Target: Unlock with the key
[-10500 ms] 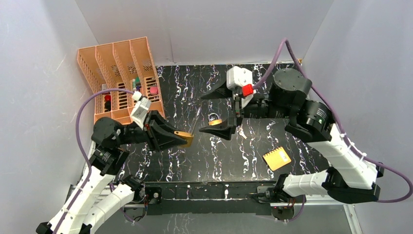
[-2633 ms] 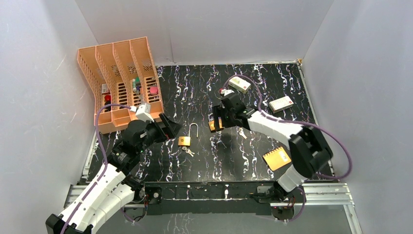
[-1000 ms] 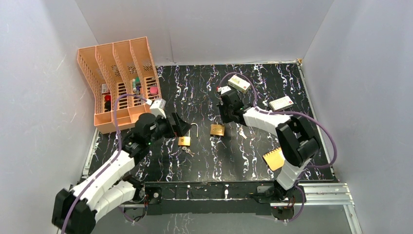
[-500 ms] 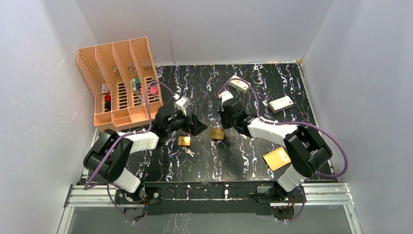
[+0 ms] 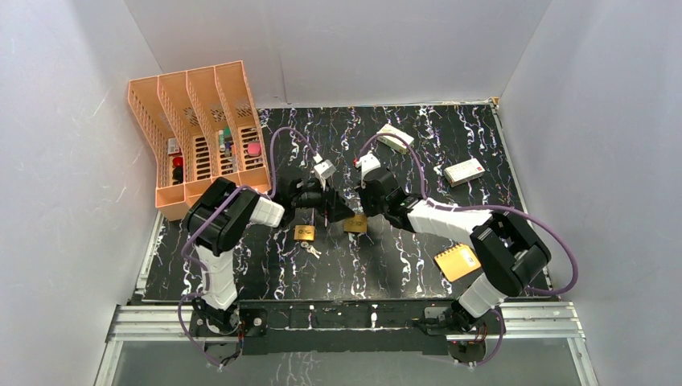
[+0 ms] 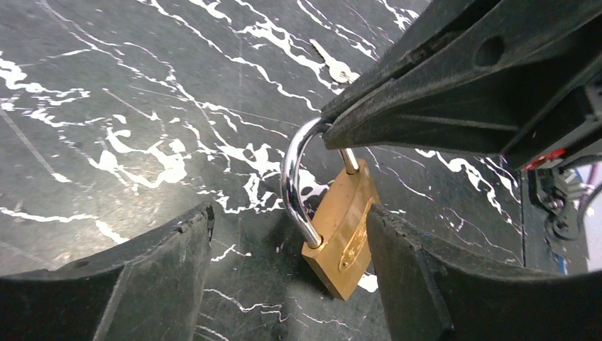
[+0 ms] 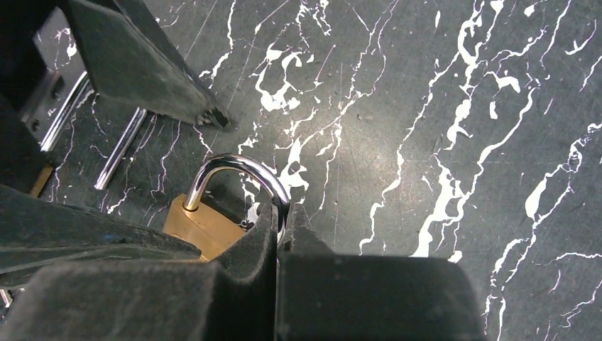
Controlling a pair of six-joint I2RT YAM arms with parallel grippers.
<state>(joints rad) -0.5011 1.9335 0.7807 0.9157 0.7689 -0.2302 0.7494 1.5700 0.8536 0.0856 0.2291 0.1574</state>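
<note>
Brass padlock with a steel shackle now sits between the left gripper's jaws, which are narrowing but still apart; that arm has swung in from the black marbled tabletop's left side. Right gripper is clamped on the shackle. Tiny silver key lies untouched toward the front edge, one padlock is already unlocked, but the held one is still shut.

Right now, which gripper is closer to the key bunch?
Left, narrowly. The left gripper straddles the held padlock from the key bunch's side; the right gripper clamps that padlock's shackle, on the far side.
</note>
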